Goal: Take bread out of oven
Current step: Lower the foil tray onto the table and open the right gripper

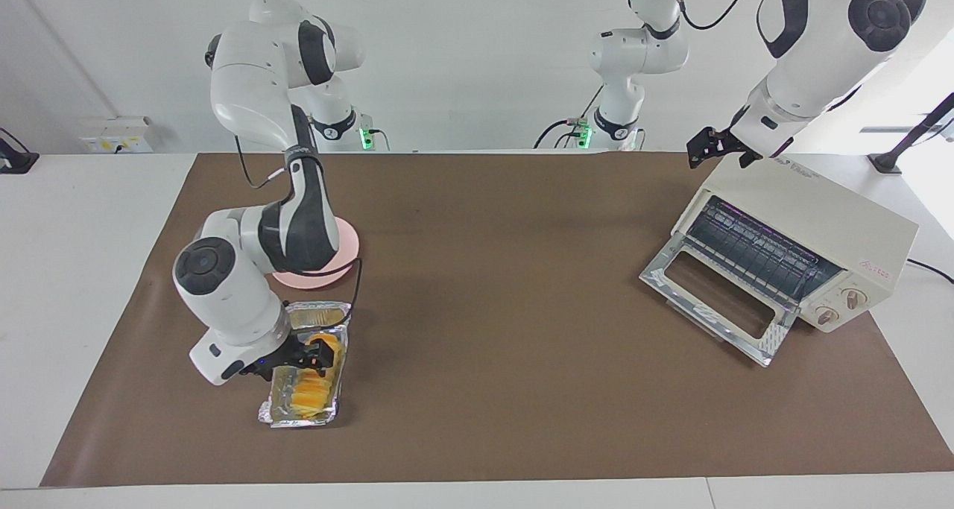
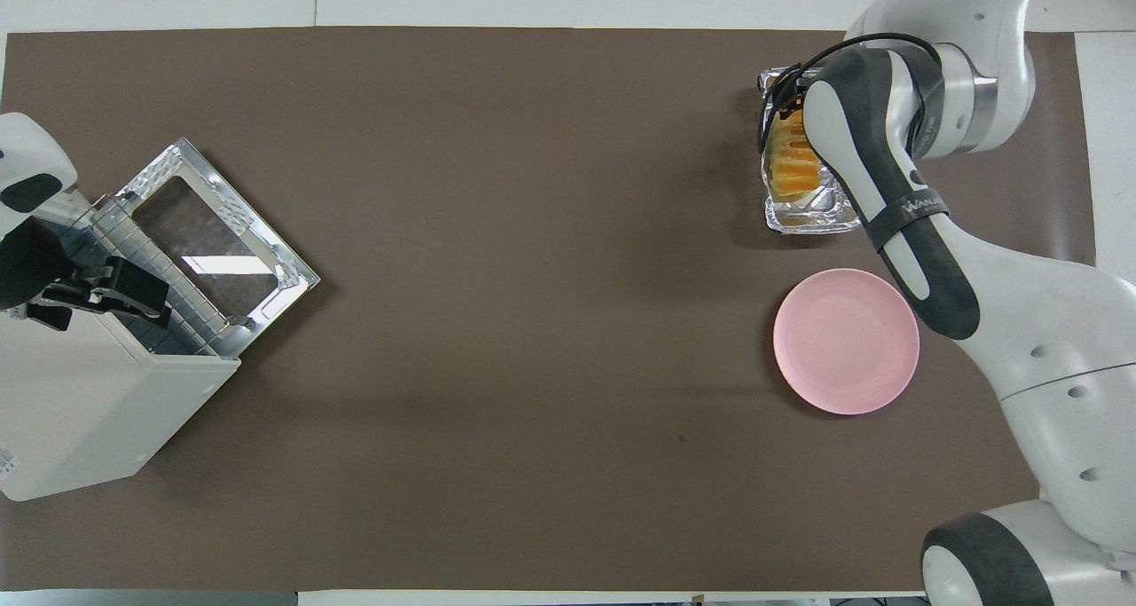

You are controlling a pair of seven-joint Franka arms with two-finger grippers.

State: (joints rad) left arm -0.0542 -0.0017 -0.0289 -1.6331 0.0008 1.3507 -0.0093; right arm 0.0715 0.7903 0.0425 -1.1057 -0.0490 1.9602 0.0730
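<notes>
Your golden ridged bread loaf [image 1: 311,390] lies in the crinkled foil tray [image 1: 277,412], long axis running away from the robots. Right gripper [image 1: 317,356] hangs over it, fingers apart, gripping nothing. Left gripper [image 1: 714,147] waits released above the cream toaster oven [image 1: 827,222].

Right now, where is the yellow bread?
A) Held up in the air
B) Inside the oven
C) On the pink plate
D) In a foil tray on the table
D: the bread lies in the foil tray on the table, apart from the pink plate and the open oven.
</notes>
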